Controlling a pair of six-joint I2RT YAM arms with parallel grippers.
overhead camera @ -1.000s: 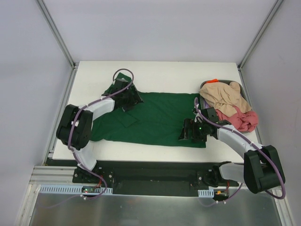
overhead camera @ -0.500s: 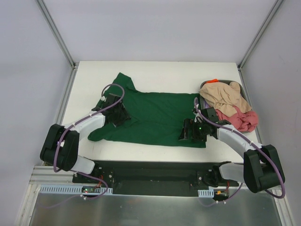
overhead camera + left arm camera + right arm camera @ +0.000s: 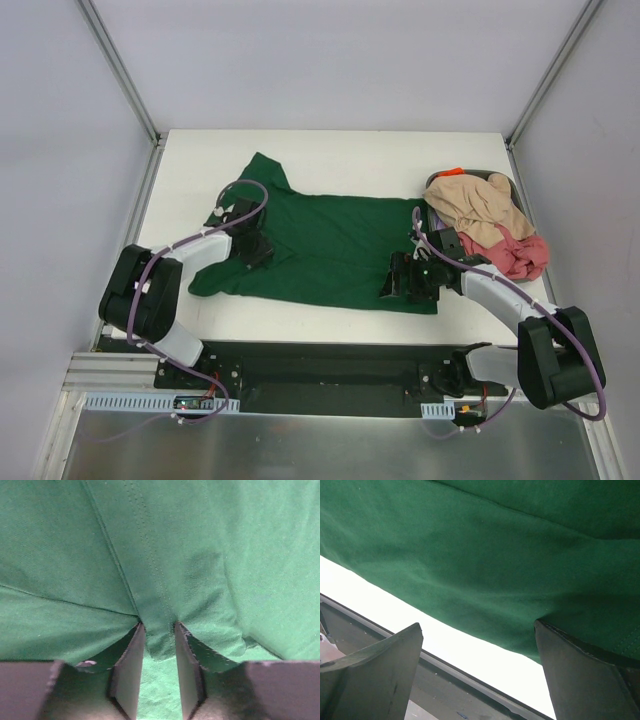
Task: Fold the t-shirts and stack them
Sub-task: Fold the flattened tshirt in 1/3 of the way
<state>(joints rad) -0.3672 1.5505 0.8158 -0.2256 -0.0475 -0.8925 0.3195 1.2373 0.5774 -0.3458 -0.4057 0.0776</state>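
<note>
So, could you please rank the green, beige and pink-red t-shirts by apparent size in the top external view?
1. green t-shirt, spread flat, clearly largest.
2. beige t-shirt, crumpled.
3. pink-red t-shirt, partly covered by the beige one.
The last two are bunched, so their order is only as seen.

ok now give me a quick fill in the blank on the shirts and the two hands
1. The left hand is closing on a fold of the spread-out t-shirt, whose colour is ___.
2. The right hand is ___, gripping nothing.
3. The beige t-shirt is heaped with a pink-red t-shirt on the ___ side of the table.
Missing words: green; open; right.
</note>
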